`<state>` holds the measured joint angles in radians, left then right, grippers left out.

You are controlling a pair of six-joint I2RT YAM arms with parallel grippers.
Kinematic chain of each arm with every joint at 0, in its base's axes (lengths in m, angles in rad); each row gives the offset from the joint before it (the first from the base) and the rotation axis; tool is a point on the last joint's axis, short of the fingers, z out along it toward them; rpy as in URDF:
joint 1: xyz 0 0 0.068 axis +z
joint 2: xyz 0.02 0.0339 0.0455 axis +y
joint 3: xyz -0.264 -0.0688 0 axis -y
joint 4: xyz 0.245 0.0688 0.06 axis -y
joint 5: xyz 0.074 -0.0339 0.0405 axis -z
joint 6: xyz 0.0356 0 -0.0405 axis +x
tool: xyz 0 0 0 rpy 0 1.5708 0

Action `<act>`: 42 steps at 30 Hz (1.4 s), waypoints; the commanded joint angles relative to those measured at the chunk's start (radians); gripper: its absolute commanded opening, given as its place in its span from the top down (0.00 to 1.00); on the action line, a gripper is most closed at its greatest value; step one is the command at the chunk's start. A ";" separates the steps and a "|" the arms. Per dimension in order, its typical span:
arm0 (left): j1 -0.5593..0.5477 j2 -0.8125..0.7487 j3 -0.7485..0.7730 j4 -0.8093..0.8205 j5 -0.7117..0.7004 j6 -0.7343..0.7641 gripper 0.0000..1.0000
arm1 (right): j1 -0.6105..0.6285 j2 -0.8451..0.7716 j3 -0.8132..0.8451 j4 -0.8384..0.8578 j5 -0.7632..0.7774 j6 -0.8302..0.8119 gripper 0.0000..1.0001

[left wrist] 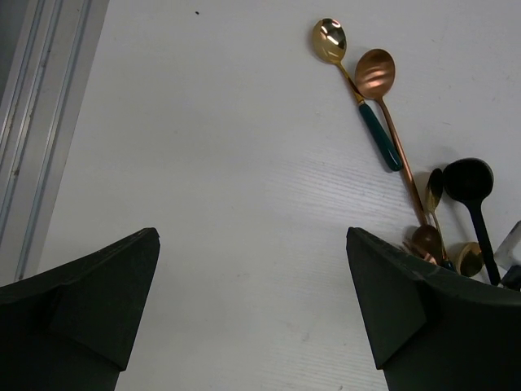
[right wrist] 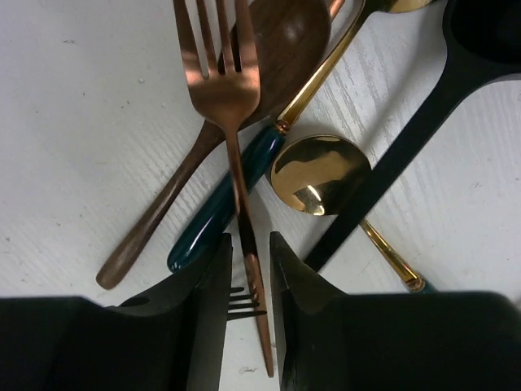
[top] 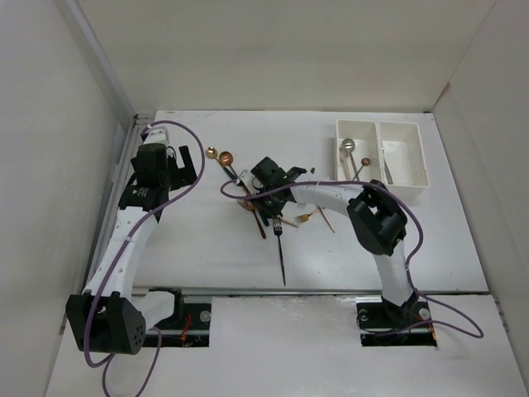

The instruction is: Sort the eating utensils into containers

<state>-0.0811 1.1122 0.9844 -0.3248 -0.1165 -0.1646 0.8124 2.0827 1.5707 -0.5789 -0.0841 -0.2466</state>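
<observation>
Several eating utensils lie heaped mid-table. My right gripper (top: pixel 258 201) (right wrist: pixel 251 244) is down over the heap, its jaws a narrow gap apart either side of a copper fork's (right wrist: pixel 221 81) thin handle, with space showing on both sides. Beside the fork lie a copper spoon (right wrist: pixel 281 41), a green-handled utensil (right wrist: pixel 216 212), a gold spoon (right wrist: pixel 317 173) and a black utensil (right wrist: pixel 423 122). The containers, two joined white bins (top: pixel 357 124) (top: pixel 407 126), sit at the far right; the left one holds two spoons (top: pixel 347 145). My left gripper (top: pixel 188 157) (left wrist: pixel 251 244) hangs wide open over bare table.
A gold spoon (left wrist: pixel 330 39) and a copper spoon (left wrist: pixel 375 72) stick out of the heap, toward the left arm. A long black fork (top: pixel 281 248) points toward the near edge, and a gold fork (top: pixel 304 217) lies right of the heap. White walls enclose the table.
</observation>
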 commanded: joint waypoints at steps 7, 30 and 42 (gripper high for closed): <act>0.004 -0.028 -0.013 0.026 0.005 0.008 0.01 | 0.004 0.057 0.035 0.025 0.087 0.040 0.81; 0.004 -0.028 -0.023 0.026 -0.005 -0.001 0.01 | -0.527 -0.360 0.236 0.160 0.171 0.141 1.00; 0.032 -0.038 -0.032 0.026 -0.014 -0.001 0.01 | -0.898 -0.072 0.315 0.076 0.299 0.078 1.00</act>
<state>-0.0620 1.1011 0.9592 -0.3241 -0.1165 -0.1654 -0.1001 1.9900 1.8935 -0.4648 0.1780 -0.1394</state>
